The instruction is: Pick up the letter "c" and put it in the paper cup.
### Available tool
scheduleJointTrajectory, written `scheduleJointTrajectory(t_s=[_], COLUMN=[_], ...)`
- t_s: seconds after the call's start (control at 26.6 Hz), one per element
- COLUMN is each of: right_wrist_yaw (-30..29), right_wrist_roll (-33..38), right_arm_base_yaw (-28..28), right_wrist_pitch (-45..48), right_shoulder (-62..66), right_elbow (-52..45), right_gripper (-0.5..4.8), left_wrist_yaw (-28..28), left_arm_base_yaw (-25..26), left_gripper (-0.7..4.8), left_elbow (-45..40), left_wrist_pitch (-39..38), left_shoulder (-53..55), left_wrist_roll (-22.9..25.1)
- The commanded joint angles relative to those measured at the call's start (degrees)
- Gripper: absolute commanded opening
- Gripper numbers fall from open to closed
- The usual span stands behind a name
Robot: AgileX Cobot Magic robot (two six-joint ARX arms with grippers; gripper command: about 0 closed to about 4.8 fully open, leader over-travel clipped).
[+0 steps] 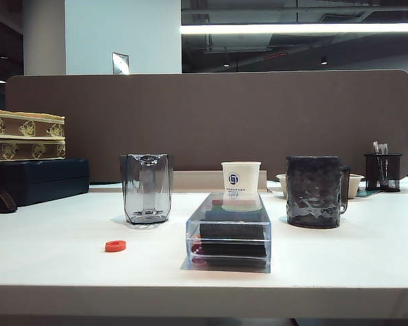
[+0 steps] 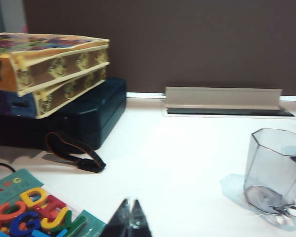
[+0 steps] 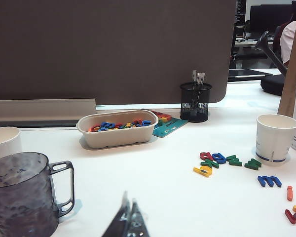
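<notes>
The letter "c" (image 1: 115,246) lies flat on the worktop (image 1: 340,261) near its front edge, towards the left, out in the open and touched by nothing. Neither arm shows in the exterior view. The left gripper (image 2: 129,217) appears only in its own wrist view, fingertips pressed together with nothing between them, well above the worktop's left part; the right gripper (image 3: 129,219) looks the same in its wrist view, tips meeting and empty, over the right part.

Beyond the left gripper stands the clear faceted glass (image 1: 146,188), just behind the letter. The paper cup (image 1: 241,186) sits near the middle, on the back end of a clear plastic box (image 1: 229,234), with the dark mug (image 1: 315,191) to its right.

Risks, as I judge them: the piece is thin and flat, so closing fingers may skid it away or scrape the worktop. The glass stands close enough for a descending arm to clip. The cup is light and perched high, so a nudge on release could topple it. A second white cup (image 3: 276,138) nearer the right edge could be mistaken for the goal.
</notes>
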Motion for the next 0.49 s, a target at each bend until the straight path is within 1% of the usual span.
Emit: scheduleJointTrajectory(t_s=[0.04, 0.3, 0.49], right_wrist_yaw=[-0.1, -0.1, -0.1], right_wrist_roll=[0.2, 0.2, 0.2], right_arm_base_yaw=[0.1, 0.1, 0.1], right_wrist_pitch=[0.9, 0.1, -0.4], right_shoulder=[0.0, 0.0, 0.0], right_elbow=[-0.4, -0.4, -0.4], right_gripper=[-0.01, -0.01, -0.01], left_wrist_yaw=[0.2, -0.3, 1.8], left_arm_base_yaw=[0.0, 0.0, 0.0], left_gripper=[-0.05, -0.05, -0.01], left_elbow=[0.2, 0.2, 0.2], left_wrist_pitch=[0.4, 0.5, 0.3], left_shoulder=[0.0, 0.0, 0.0], left_wrist_roll=[-0.2, -0.2, -0.2])
